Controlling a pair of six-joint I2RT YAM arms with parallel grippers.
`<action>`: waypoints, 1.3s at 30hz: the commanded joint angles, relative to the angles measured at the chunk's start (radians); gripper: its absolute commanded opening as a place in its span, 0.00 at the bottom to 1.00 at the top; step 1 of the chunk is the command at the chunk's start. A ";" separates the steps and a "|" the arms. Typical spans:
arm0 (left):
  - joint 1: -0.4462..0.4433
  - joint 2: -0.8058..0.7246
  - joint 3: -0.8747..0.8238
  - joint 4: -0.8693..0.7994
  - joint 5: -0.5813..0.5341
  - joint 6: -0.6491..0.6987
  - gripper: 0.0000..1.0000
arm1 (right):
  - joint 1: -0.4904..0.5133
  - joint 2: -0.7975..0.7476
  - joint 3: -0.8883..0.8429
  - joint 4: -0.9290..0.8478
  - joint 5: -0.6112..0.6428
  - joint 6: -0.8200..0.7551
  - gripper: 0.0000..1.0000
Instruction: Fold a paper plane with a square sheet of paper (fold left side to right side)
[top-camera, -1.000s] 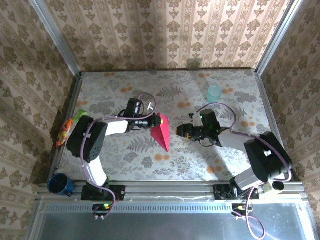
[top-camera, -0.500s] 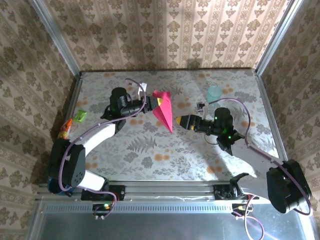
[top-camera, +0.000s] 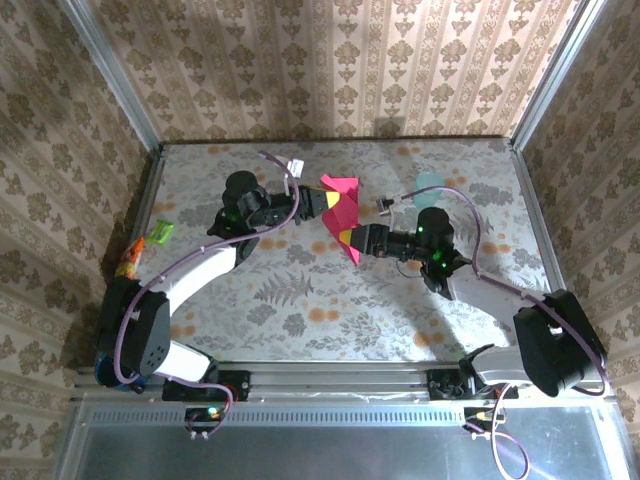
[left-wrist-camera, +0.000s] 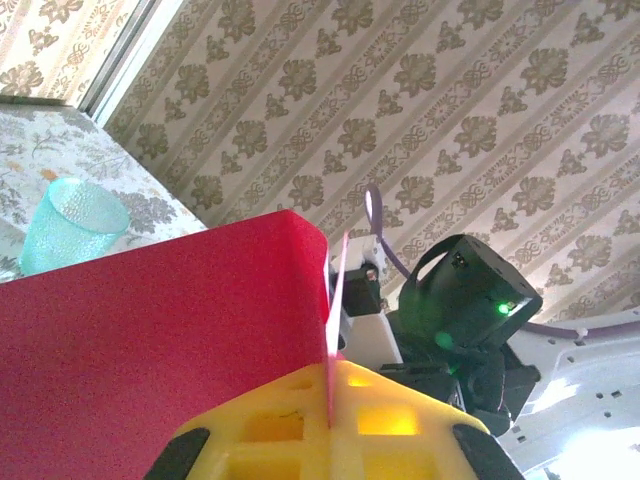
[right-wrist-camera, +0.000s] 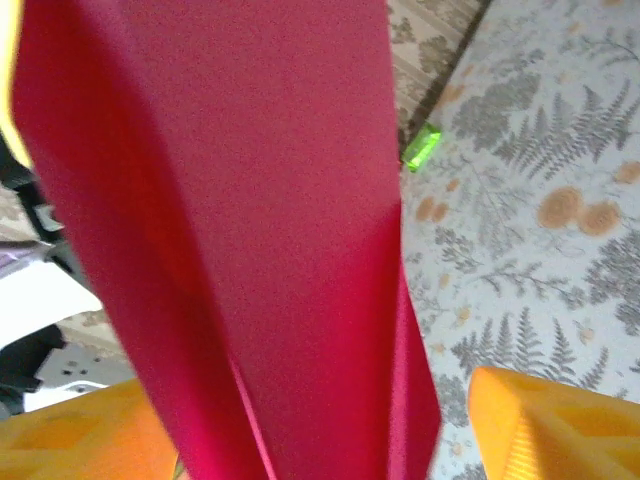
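My left arm has carried the thin magenta-red square sheet of paper (top-camera: 342, 192) up to the upper centre of the top view. My left pincer (top-camera: 320, 202) pinches its edge. My right pincer (top-camera: 349, 239) has reached the lower tip and straddles it, spread, so I judge the crease not yet pressed.

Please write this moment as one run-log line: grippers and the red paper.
left gripper: shut on red paper | right gripper: open, jaws either side of its pointed end | red paper: folded, held above table
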 joint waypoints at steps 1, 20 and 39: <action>0.000 0.015 0.022 0.047 0.025 -0.030 0.00 | 0.002 -0.006 0.028 0.074 -0.031 0.001 0.68; 0.074 -0.127 -0.025 -0.163 -0.041 0.129 0.42 | -0.025 -0.216 0.075 -0.385 0.130 -0.230 0.00; 0.232 -0.711 -0.186 -0.821 -0.897 0.466 0.79 | 0.473 0.223 0.765 -1.727 1.648 -0.478 0.00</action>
